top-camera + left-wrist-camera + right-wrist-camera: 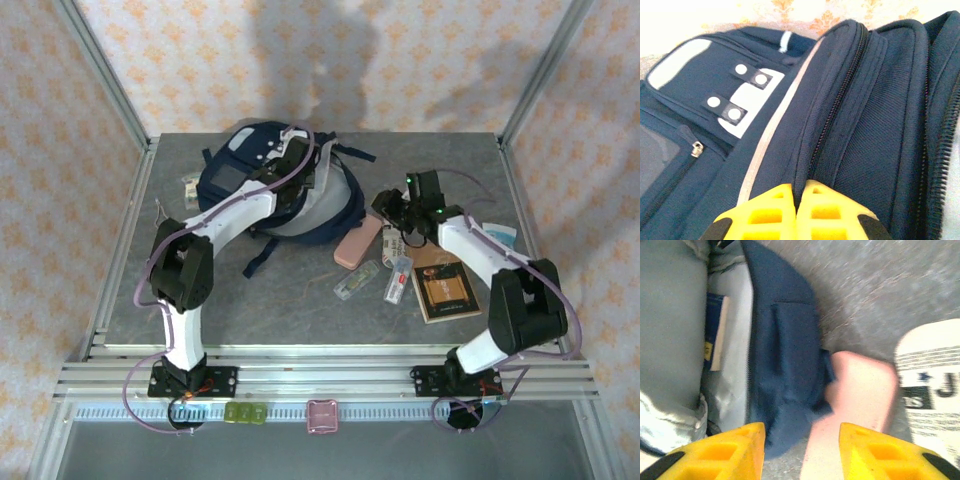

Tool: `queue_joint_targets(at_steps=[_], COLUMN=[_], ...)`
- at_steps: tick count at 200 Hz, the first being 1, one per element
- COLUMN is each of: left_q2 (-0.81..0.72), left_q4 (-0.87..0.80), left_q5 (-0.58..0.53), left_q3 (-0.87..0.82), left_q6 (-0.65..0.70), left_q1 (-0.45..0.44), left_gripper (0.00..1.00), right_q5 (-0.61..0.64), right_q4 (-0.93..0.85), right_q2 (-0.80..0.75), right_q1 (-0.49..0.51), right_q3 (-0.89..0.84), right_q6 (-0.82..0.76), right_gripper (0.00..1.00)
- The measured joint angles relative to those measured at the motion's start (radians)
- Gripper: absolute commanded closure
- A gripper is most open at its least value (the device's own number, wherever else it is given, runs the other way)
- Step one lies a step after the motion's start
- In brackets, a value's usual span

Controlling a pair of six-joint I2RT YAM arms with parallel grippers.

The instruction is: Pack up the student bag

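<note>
My left fingers (765,215), closed, grip the student bag (865,125). My right fingers (720,455) hang open over the pink case (860,390); I should centre them first.

Matt woven cloth student bag (865,150), smooth pink case (860,390), speckled matt grey table (280,290)

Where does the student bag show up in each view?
Top external: student bag lies upper left of centre, under the left arm.
Left wrist: its navy front panels sit just beyond the left end effector.
Right wrist: its open, grey-lined mouth is at left.
Shared landmark: pink case beside the bag's right edge, seen from top external and right wrist.
</note>
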Motion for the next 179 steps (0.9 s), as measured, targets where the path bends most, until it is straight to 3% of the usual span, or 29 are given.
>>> queue_joint_targets(at_steps=[9, 22, 39, 64, 91, 122, 156, 179], left_q2=[0.013, 0.016, 0.005, -0.074, -0.193, -0.302, -0.313, -0.309], left_q4=[0.000, -0.009, -0.009, 0.002, 0.026, 0.086, 0.134, 0.142], left_q5=[0.001, 0.007, 0.024, 0.072, 0.148, 0.230, 0.299, 0.326], left_q3=[0.003, 0.002, -0.005, -0.077, -0.187, -0.343, -0.469, -0.497], left_q6=[-0.002, -0.007, -0.018, -0.032, -0.064, -0.108, -0.171, -0.205], left_q1=[0.000, -0.002, -0.011, -0.037, -0.082, -0.134, -0.153, -0.163], left_gripper=[0.64, 0.52, 0.43, 0.42, 0.42, 0.42, 0.42, 0.42], right_q5=[0.026, 0.058, 0.097, 0.140, 0.184, 0.238, 0.190, 0.133], right_q4=[-0.022, -0.050, -0.077, -0.106, -0.153, -0.222, -0.180, -0.124], right_q2=[-0.032, -0.080, -0.128, -0.163, -0.202, -0.279, -0.306, -0.232], right_q1=[-0.008, -0.021, -0.032, -0.060, -0.164, -0.264, -0.271, -0.271], right_q3=[-0.010, -0.033, -0.069, -0.146, -0.245, -0.283, -0.340, -0.406], right_q6=[0.000, -0.003, -0.003, 0.003, 0.026, 0.034, 0.036, 0.060], right_gripper=[0.54, 0.54, 0.53, 0.53, 0.44, 0.44, 0.46, 0.48])
